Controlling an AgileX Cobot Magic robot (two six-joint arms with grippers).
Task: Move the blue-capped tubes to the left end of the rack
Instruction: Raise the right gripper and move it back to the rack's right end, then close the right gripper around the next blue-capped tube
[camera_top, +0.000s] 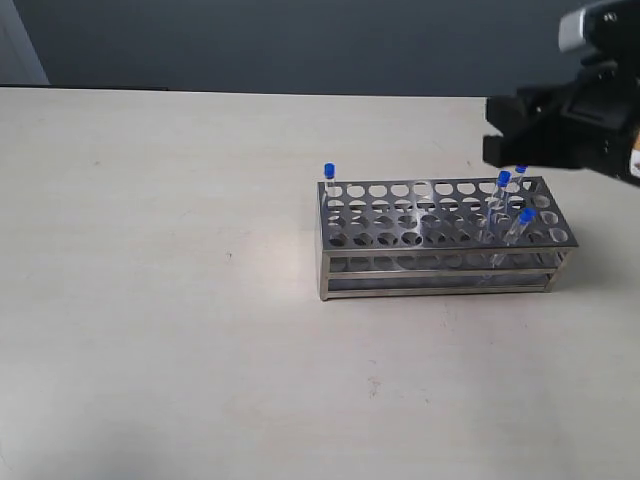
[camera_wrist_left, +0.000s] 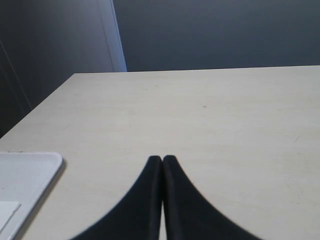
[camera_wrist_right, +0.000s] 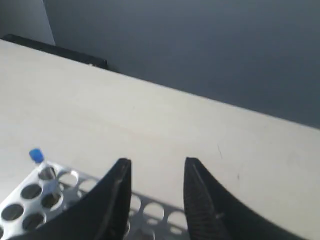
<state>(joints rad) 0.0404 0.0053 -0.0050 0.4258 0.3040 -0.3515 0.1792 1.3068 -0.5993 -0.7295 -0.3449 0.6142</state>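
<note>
The shiny steel rack (camera_top: 436, 272) stands right of the table's middle. One blue-capped tube (camera_top: 329, 172) stands in the far corner hole at the rack's left end. Three more blue-capped tubes (camera_top: 503, 181) (camera_top: 520, 171) (camera_top: 526, 216) stand close together at its right end. My right arm (camera_top: 570, 125) hangs above and just behind that right end. In the right wrist view my right gripper (camera_wrist_right: 157, 162) is open and empty over the rack (camera_wrist_right: 160, 214), with one blue-capped tube (camera_wrist_right: 36, 156) off to the side. My left gripper (camera_wrist_left: 162, 159) is shut on nothing, above bare table.
A white tray (camera_wrist_left: 25, 182) lies at the table's edge near my left gripper. The table's far edge meets a dark wall (camera_top: 300, 40). Pale tabletop (camera_top: 150, 250) stretches left of and in front of the rack.
</note>
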